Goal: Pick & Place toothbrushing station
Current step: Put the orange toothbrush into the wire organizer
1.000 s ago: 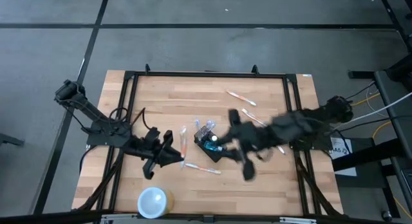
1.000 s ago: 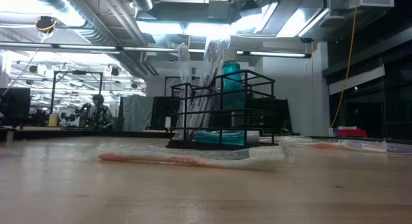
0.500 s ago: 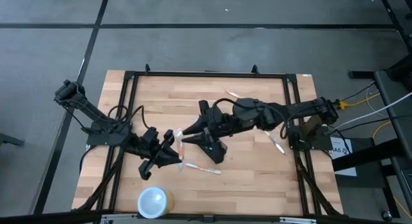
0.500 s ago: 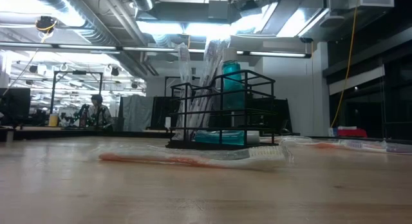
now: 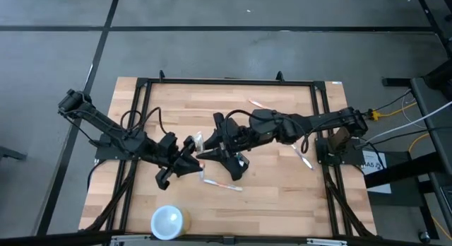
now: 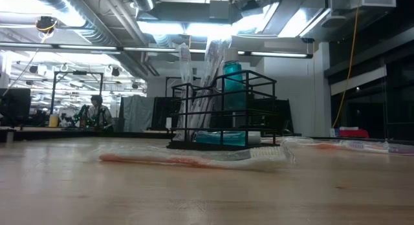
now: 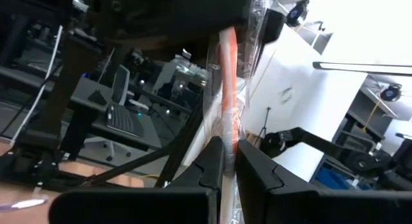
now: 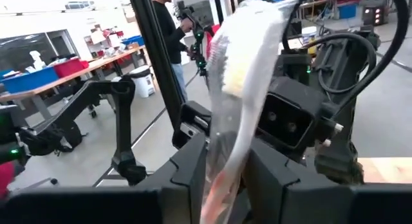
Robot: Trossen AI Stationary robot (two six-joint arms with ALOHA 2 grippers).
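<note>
Station: the black mesh caddy [image 6: 223,108] stands upright mid-table, holding a teal tube and wrapped brushes; from above it [image 5: 235,163] is mostly hidden under the right arm
Right gripper [image 5: 203,151]: just left of the caddy, fingers closing around one wrapped toothbrush [image 8: 241,89]
Left gripper [image 5: 193,148]: meets the right one, fingers pressed together on that toothbrush's orange handle [image 7: 228,89]
Low view: a second wrapped toothbrush [image 6: 194,158] lies flat before the caddy; no arm shows
High view only: white cup [image 5: 168,221] at the table's near edge
</note>
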